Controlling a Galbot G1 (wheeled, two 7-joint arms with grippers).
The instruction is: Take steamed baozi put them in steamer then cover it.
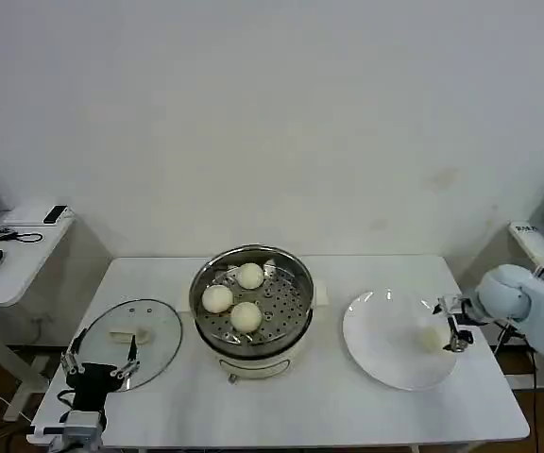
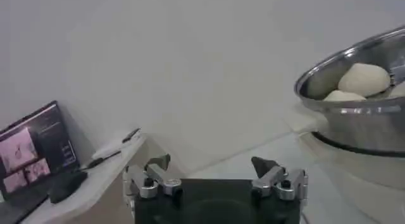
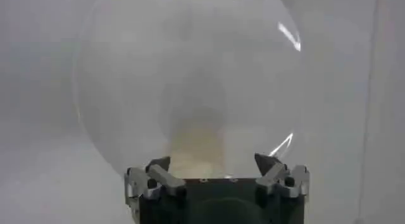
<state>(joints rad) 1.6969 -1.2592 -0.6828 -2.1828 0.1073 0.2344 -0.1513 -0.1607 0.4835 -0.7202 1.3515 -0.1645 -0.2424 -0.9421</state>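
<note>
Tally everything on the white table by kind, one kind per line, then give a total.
Steamed baozi: 4, with three in the steamer and one on the plate
Steamer: 1
Cover: 1
Plate: 1
Total: 7

The round stainless-steel steamer [image 1: 253,311] is shiny, its perforated tray glossy metal. The smooth cream-white baozi [image 1: 246,316] look matt. The round clear glass cover [image 1: 130,330] gleams, metal-rimmed. The flat white plate [image 1: 385,354] is glossy; the white table [image 1: 281,406] is smooth and matt.
</note>
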